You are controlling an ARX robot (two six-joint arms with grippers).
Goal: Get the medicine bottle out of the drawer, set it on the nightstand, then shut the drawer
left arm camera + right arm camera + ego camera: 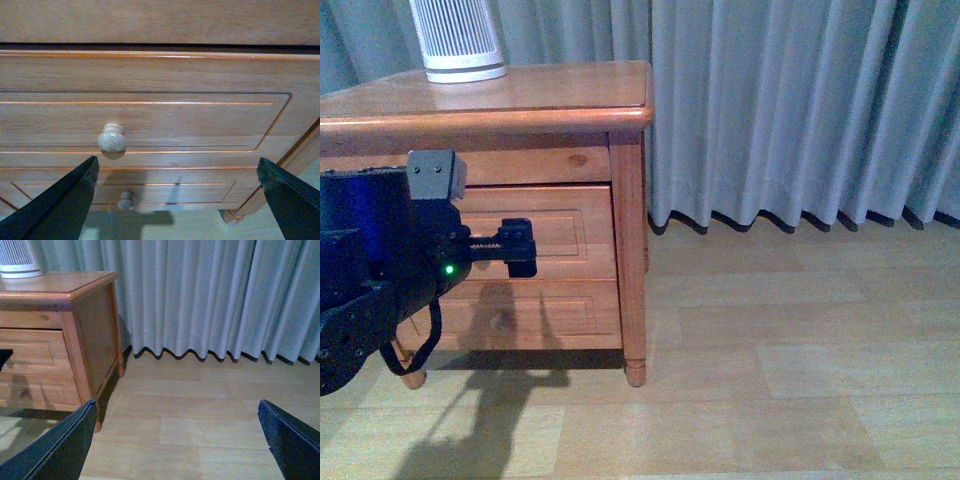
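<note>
Pale wood floor (770, 380) and grey curtain (790, 100) beside nightstand (550, 90)

no readable text, labels, brands, numbers or signs anywhere

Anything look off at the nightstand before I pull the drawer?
Nothing stands out. The drawer and lower drawer sit shut and square, the ribbed cylinder stands upright on the nightstand, and the left gripper is open, facing the drawer's knob.
</note>
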